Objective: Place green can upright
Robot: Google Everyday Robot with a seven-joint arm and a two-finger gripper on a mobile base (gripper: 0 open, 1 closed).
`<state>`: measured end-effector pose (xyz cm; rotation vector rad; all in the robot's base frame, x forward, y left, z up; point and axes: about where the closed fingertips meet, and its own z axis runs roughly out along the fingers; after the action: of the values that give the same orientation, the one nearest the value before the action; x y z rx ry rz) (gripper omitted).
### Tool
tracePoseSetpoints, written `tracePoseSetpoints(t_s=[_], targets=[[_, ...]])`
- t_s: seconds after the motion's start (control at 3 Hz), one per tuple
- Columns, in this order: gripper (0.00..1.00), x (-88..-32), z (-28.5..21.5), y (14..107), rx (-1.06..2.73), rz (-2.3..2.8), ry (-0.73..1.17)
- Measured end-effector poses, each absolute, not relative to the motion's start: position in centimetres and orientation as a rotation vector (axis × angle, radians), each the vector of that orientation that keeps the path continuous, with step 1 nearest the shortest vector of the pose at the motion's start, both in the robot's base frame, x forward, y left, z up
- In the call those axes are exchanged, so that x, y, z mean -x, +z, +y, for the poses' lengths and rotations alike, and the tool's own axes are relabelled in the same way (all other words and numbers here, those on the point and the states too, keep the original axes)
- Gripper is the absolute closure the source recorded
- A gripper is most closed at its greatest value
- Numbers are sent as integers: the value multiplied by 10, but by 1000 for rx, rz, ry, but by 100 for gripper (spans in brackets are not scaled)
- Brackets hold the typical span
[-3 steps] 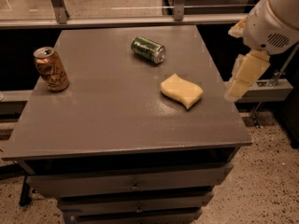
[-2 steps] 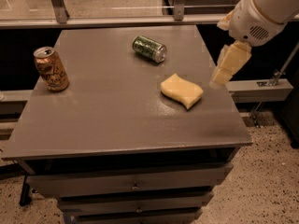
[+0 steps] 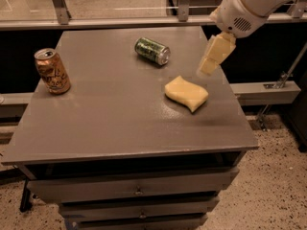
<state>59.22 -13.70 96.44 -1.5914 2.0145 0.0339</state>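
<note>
You have the green can (image 3: 152, 51) lying on its side on the counter (image 3: 120, 123), in the upper middle of the frame. Its long axis runs from upper left to lower right, and one silver end faces the lower right. It touches nothing else.

Your gripper (image 3: 209, 67) hangs in the upper right of the frame, over the counter's right-hand part. It is right of the green can and clear of it, with bare counter between the two. The pale yellow jaws point down and to the left from the white arm (image 3: 254, 4), which comes in from the upper right corner. From this angle they read as one block, so you cannot tell how far apart they stand. Nothing shows in their grip.

Just below the jaw tips in the frame, a yellow sponge (image 3: 186, 93) lies flat on the counter, right of centre. At the left edge an orange-copper can (image 3: 52, 71) stands upright, well apart from the green can. Drawer fronts (image 3: 139, 191) run across below the counter's near edge, and speckled floor (image 3: 273, 176) shows at the lower right.
</note>
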Motion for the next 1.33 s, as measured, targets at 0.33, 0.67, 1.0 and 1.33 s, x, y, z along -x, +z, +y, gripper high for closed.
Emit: tracePoseSetpoints(t_s=[0.33, 0.67, 1.0, 1.33], targets=[[0, -605, -127, 960, 1548, 2018, 46], [0, -633, -110, 950, 1474, 2050, 56], [0, -660, -92, 936, 1407, 2107, 62], [0, -684, -74, 921, 1338, 2175, 87]])
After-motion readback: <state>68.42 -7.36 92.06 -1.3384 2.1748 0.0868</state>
